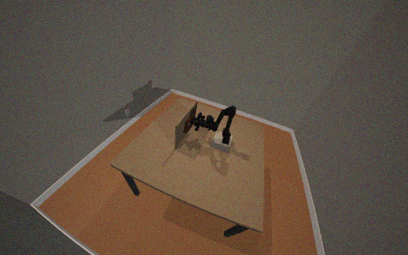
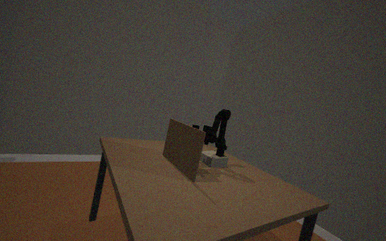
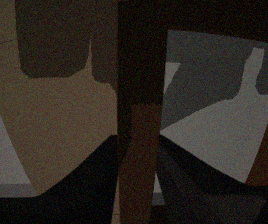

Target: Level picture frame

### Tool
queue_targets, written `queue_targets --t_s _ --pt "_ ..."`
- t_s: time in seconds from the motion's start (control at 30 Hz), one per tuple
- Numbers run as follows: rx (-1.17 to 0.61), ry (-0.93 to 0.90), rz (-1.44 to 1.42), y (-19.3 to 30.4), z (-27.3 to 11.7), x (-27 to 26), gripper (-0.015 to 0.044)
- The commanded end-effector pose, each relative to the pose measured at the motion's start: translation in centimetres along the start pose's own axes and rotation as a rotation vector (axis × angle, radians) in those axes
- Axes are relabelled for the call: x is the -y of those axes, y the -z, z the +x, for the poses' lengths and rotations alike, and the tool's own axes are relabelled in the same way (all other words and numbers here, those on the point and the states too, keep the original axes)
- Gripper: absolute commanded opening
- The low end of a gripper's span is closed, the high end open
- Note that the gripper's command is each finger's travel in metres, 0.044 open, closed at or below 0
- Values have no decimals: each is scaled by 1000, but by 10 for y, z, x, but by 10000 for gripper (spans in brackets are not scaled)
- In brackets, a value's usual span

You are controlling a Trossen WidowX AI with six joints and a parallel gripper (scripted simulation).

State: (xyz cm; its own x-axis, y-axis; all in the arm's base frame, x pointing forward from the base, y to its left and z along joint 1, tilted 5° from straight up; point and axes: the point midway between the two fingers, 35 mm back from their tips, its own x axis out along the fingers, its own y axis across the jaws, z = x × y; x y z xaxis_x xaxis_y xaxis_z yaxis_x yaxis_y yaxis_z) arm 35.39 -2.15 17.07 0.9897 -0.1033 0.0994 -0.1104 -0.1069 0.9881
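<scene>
The picture frame [image 1: 188, 125] [image 3: 142, 75] has dark brown bars around a pale grey picture and hangs on the upright panel [image 1: 180, 137] [image 2: 183, 150] [image 3: 75, 135]. My gripper [image 1: 194, 122] [image 3: 135, 141] is shut on the frame's left side bar in the wrist view, one finger on each side of it. In that view the upper bar slopes down to the right. Whether the frame hangs level is not clear. The screw and the notched strip are hidden. In the exterior view the panel hides the frame and the fingertips.
The panel stands upright on the wooden table [image 1: 209, 184] [image 2: 222, 206]. The arm's pale base block [image 1: 222, 145] [image 2: 218, 161] sits on the table on the frame's side of the panel. Shadows of the arm fall across the panel, the picture and the table.
</scene>
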Motion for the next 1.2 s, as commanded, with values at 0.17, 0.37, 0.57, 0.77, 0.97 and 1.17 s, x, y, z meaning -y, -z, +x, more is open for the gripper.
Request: queue_targets --t_s 0.17,0.37,0.57,0.77,0.97,1.17 --pt "-1 -6 6 0 0 -5 0" --pt "-1 -6 6 0 0 -7 0" --pt "-1 -6 6 0 0 -9 0" --pt "-1 -6 6 0 0 -10 0" --pt "-1 -6 6 0 0 -10 0" --pt "-1 -6 6 0 0 -9 0"
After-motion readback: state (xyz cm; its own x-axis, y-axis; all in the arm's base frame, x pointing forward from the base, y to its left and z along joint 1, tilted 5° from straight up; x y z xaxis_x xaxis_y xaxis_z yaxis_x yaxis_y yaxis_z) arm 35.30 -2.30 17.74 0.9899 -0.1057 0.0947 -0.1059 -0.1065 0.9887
